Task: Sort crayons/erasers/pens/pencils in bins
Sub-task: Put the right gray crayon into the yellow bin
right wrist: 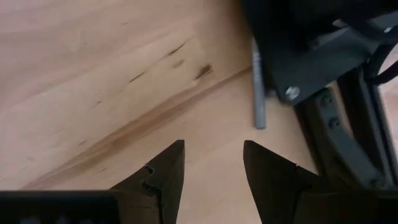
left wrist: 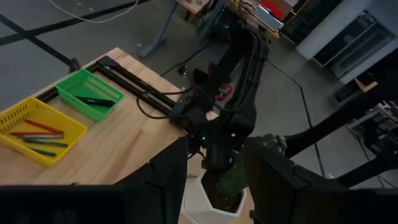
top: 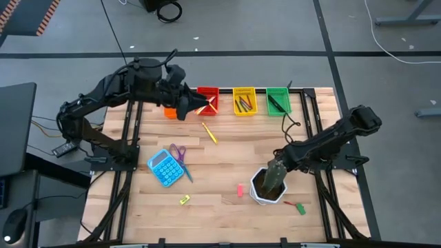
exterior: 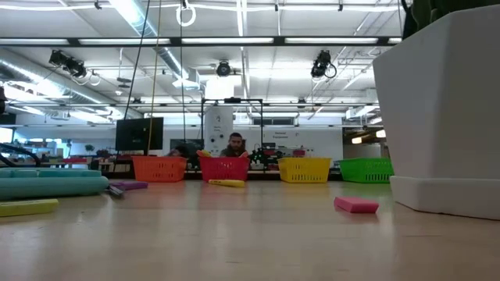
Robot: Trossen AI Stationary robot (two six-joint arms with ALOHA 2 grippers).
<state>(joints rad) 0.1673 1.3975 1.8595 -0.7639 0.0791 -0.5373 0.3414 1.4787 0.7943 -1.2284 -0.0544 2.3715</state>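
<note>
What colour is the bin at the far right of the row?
Green, clearest in the high view.

Left arm [top: 138, 86] overhangs the orange bin [top: 169, 111].

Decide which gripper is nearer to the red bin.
Left. The left gripper hovers right beside the red bin at the table's far edge; the right gripper hangs beside the cactus pot, far off.
</note>
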